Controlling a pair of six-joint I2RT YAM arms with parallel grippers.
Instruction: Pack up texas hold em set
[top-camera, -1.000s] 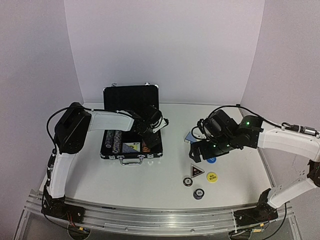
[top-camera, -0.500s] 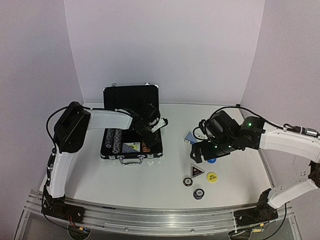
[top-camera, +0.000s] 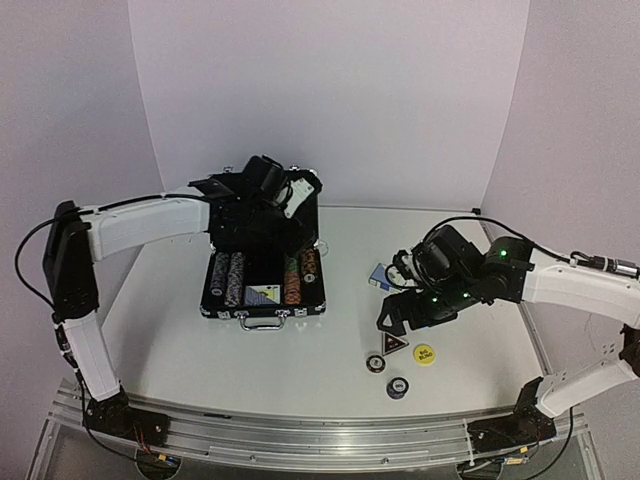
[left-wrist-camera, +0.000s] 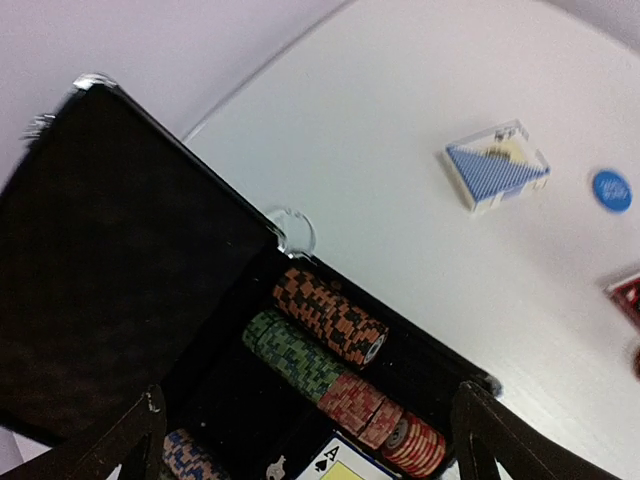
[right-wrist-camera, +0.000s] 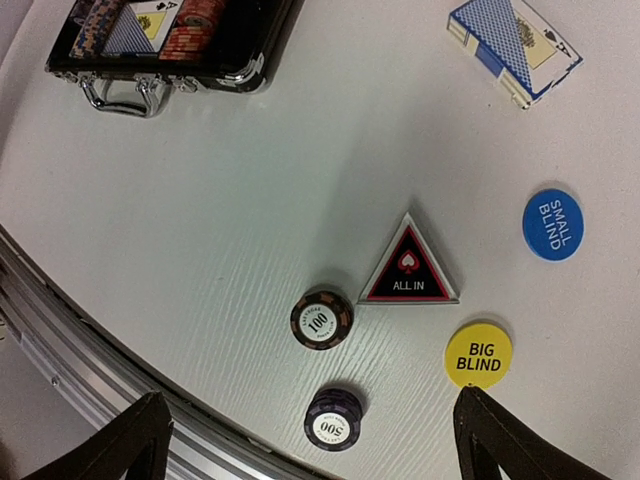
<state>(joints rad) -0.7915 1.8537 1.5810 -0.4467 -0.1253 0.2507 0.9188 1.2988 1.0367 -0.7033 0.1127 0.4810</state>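
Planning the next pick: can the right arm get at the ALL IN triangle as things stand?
Probably yes: the open right gripper hangs above the ALL IN triangle, which lies flat and uncovered; the 100 chip sits close beside it but apart.

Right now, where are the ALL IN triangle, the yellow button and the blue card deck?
ALL IN triangle (right-wrist-camera: 408, 266): right wrist view, its middle.
yellow button (right-wrist-camera: 478, 355): right wrist view, its lettered face.
blue card deck (right-wrist-camera: 513, 43): right wrist view, its patterned top.

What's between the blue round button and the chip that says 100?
The black All In triangle lies between them, shown in the right wrist view.
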